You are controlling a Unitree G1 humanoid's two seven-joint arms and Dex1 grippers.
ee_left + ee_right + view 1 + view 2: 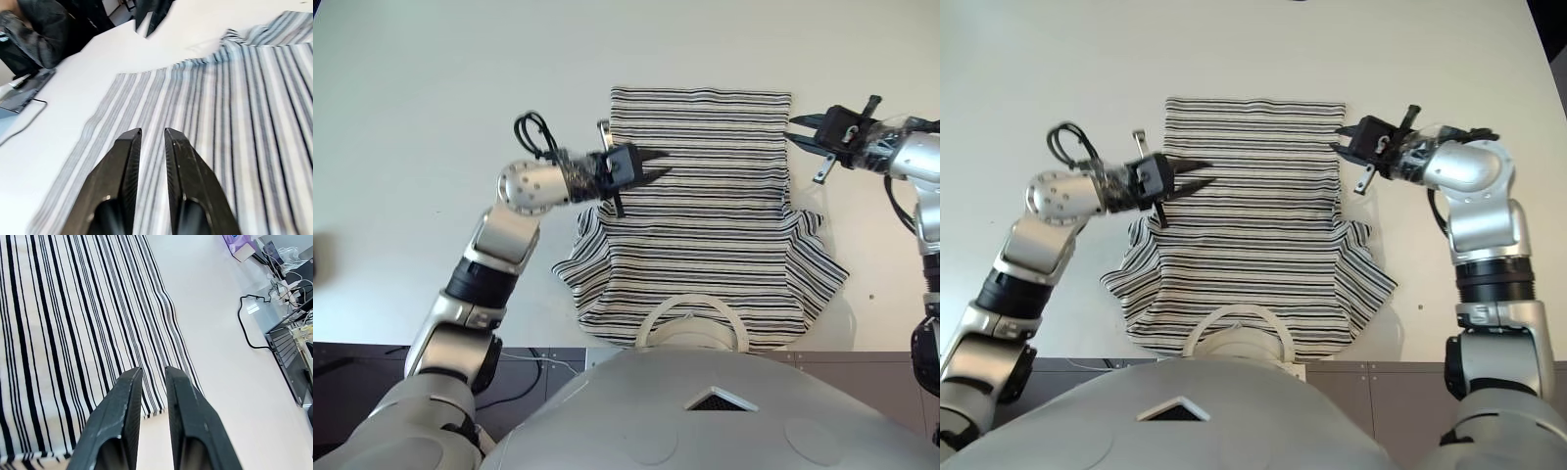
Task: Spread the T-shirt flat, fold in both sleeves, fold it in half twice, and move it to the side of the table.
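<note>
A black-and-white striped T-shirt (705,215) lies spread on the white table (431,98). Its white collar (690,313) is nearest me, its hem at the far end, and both sleeves flare out to the sides. My left gripper (666,164) hovers over the shirt's left edge about midway along the body. Its fingers are slightly open with nothing between them, as the left wrist view confirms (152,132). My right gripper (790,128) sits at the shirt's right edge near the far hem corner, also narrowly open and empty (153,368) above the stripes (58,333).
Bare tabletop stretches to the left and beyond the hem. The table's front edge (431,345) runs just below the collar. At the table's far side are a black cable (249,328) and a laptop (288,357).
</note>
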